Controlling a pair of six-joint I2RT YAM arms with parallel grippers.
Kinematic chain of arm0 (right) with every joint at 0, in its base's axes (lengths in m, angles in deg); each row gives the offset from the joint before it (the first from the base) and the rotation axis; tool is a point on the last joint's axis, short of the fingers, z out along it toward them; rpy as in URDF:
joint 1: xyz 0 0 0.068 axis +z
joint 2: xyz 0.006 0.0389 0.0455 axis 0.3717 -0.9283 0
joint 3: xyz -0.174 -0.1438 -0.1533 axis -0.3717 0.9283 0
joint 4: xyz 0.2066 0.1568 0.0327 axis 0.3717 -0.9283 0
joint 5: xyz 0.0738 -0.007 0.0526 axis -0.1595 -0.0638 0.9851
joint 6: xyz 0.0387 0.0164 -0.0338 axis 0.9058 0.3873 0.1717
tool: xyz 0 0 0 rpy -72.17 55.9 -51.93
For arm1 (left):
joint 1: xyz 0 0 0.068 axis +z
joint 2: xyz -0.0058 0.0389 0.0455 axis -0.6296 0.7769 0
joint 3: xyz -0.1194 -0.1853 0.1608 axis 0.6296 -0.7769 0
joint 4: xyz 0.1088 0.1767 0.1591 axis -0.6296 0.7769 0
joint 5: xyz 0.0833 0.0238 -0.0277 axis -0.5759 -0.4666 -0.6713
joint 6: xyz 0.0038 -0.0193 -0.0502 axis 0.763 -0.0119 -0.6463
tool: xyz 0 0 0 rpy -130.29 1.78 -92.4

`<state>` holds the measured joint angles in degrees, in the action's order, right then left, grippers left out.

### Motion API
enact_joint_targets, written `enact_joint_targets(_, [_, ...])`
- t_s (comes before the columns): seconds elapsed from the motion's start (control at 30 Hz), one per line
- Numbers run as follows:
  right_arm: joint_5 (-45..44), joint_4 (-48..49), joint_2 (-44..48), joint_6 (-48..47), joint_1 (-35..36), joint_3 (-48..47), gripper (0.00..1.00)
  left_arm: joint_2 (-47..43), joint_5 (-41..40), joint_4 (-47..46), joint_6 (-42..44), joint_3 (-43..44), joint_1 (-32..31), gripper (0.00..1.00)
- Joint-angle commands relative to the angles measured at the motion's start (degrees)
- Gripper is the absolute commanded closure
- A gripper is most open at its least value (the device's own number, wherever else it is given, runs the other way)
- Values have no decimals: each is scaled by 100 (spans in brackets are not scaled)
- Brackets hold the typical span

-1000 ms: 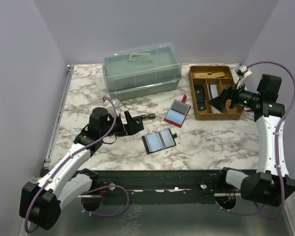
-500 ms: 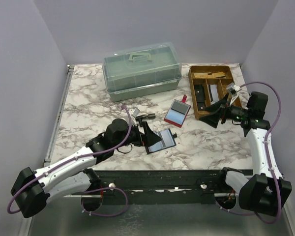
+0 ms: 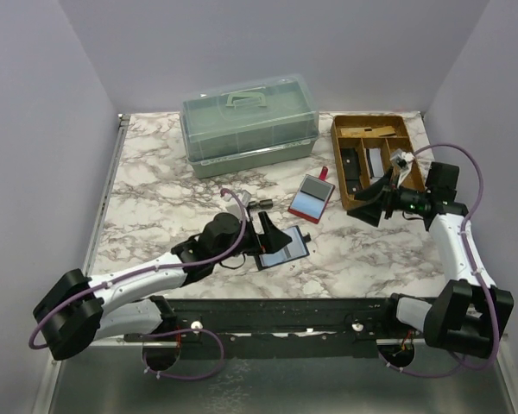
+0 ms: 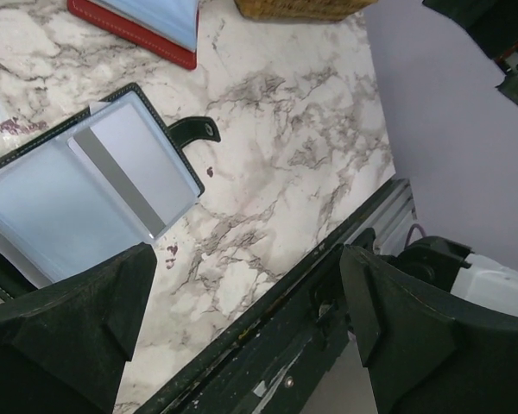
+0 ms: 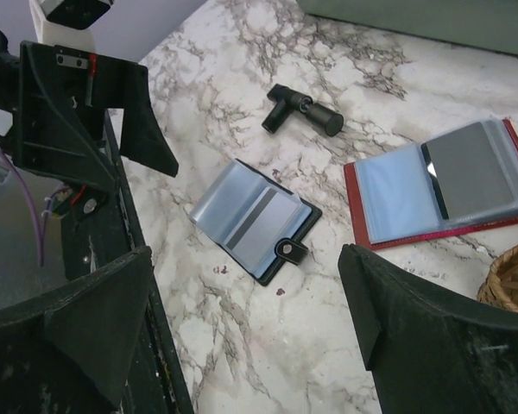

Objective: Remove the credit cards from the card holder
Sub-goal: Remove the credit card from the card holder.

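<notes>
A black card holder (image 3: 287,247) lies open near the table's front edge. It also shows in the left wrist view (image 4: 34,207) and the right wrist view (image 5: 268,231). A pale blue credit card with a grey stripe (image 4: 136,177) sits in its clear sleeve (image 5: 261,221). A red card holder (image 3: 312,197) lies open behind it, holding a silvery grey card (image 5: 476,171). My left gripper (image 3: 274,235) hangs open and empty over the black holder's left half (image 4: 246,297). My right gripper (image 3: 369,205) is open and empty in front of the wicker tray (image 5: 246,323).
A lidded green-tinted plastic box (image 3: 249,121) stands at the back. A wicker tray (image 3: 399,200) with small items is at the back right. A small black T-shaped tool (image 5: 302,110) lies behind the black holder. The dark front rail (image 3: 276,309) borders the table.
My left arm has swung right from the table's left side to over the black card holder. My right gripper has dropped down and left, away from the tray.
</notes>
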<state>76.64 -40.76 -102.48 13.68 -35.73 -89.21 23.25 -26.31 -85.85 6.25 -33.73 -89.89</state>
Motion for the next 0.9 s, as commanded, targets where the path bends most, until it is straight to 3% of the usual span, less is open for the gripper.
enact_joint_targets(0.0, [-687, -112, -81, -94, 461, -15, 4, 620, -585, -459, -27, 246, -282, 5])
enact_joint_targets(0.13, [-1400, 257, -243, 182, 1103, 146, 11, 1271, -662, -949, -38, 329, -335, 13])
enact_joint_targets(0.37, [-1915, 672, -846, 758, 1926, 299, 37, 2393, -726, -1211, -58, 782, -340, 35])
enact_joint_targets(0.57, [-2330, 981, -1597, 1374, 2452, 128, 67, 2923, -930, -1163, -190, 754, -327, 54])
enact_joint_targets(0.87, [-2165, 723, -2837, 1632, 3159, -669, 81, 3139, -1144, -1078, -473, 152, -112, 72])
